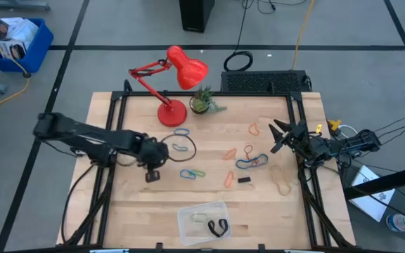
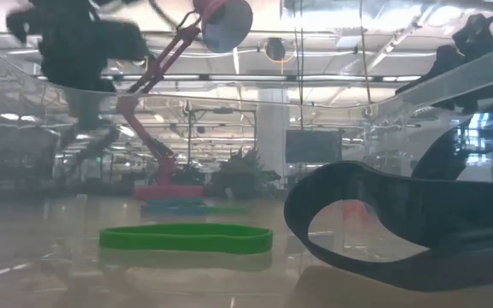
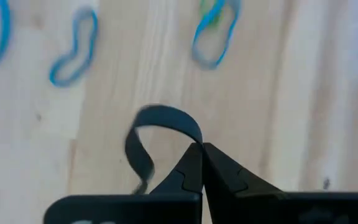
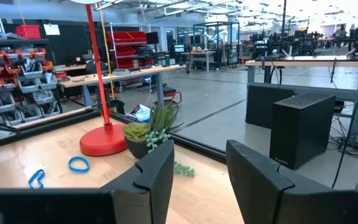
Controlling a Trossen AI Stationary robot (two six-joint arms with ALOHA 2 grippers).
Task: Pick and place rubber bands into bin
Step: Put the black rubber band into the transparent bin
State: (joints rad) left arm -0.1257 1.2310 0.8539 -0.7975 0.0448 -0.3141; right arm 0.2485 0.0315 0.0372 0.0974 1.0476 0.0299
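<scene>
My left gripper (image 1: 153,169) (image 3: 201,150) hangs over the table's left middle, shut on a black rubber band (image 3: 160,118). Loose rubber bands lie across the wooden table: blue ones (image 1: 181,131) (image 1: 252,163), a blue and green pair (image 1: 192,173), orange ones (image 1: 229,154) and a tan one (image 1: 281,183). The clear bin (image 1: 187,226) stands at the near edge, with a black band (image 1: 218,227) (image 2: 400,222) and a green one (image 2: 187,237) in it. My right gripper (image 1: 278,137) (image 4: 197,168) waits open at the table's right edge. My left gripper pinches the black band between its two fingertips at one spot on the strip (image 3: 194,134). The fingers slant steeply down from the table's left side. The band curls out from the fingertips as a slack loop, off the wood.
A red desk lamp (image 1: 178,77) and a small potted plant (image 1: 202,102) stand at the table's far edge. A small black piece (image 1: 244,180) lies among the bands. A blue crate (image 1: 16,42) sits on the floor beyond the far left corner.
</scene>
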